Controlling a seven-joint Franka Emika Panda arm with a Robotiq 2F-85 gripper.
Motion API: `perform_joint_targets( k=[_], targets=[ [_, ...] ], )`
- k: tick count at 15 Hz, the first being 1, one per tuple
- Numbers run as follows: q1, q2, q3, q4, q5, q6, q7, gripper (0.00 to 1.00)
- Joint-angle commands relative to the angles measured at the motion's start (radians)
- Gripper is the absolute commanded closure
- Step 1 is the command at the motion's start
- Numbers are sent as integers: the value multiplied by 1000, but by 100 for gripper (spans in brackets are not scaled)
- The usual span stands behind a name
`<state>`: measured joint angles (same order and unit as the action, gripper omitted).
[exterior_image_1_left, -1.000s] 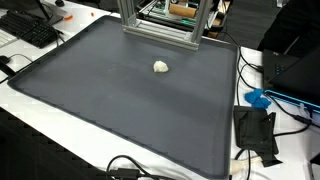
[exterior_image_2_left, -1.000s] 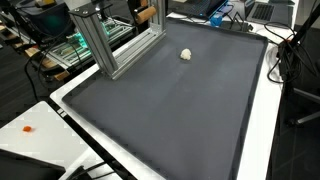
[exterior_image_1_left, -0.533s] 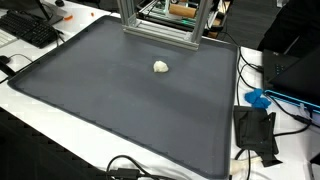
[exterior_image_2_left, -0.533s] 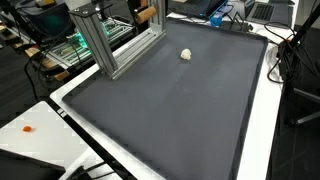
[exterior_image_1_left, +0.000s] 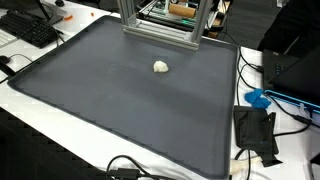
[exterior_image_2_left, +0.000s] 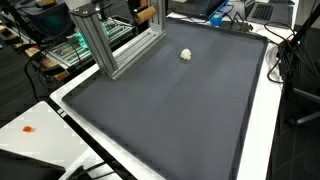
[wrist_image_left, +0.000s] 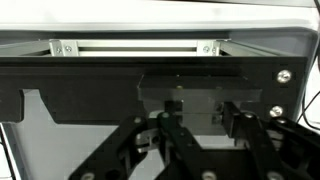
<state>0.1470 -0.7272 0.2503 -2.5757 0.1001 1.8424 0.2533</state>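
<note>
Spreading wide, dark mat (exterior_image_1_left: 110, 100), white lump (exterior_image_1_left: 161, 67) on it, aluminium frame (exterior_image_1_left: 160, 35), keyboard (exterior_image_1_left: 30, 28)

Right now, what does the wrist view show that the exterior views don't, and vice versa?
Only the wrist view shows the pincer, its black linkage along the lower edge; whether it is open is unclear. Only the exterior views show the small whitish lump lying alone on the dark mat, and one also shows a keyboard and a blue object off the mat. Both show the aluminium frame.
</note>
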Motion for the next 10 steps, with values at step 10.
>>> perform_joint_targets(
  k=[10],
  targets=[
    [13,-9,-6,-33,15,1,-2,57]
  ],
)
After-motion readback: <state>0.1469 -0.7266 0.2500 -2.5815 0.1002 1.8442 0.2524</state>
